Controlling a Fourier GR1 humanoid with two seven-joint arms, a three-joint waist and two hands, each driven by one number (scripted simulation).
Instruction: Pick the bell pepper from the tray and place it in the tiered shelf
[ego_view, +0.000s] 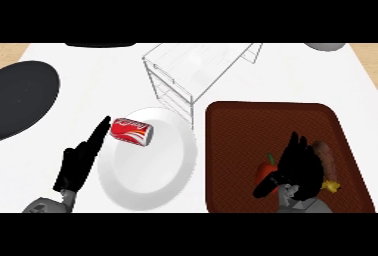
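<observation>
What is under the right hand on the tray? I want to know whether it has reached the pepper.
Under the right hand, the red bell pepper shows at its left side on the tray. Most of the pepper is covered, so contact cannot be confirmed.

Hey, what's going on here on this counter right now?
The robot's right hand is down on the brown tray, fingers extended beside the red bell pepper, which hasn't left the tray. The wire shelf behind it holds nothing visible. The left hand rests open beside a white plate with a red soda can on its rim. So the pick is underway, the placing not yet done.
</observation>
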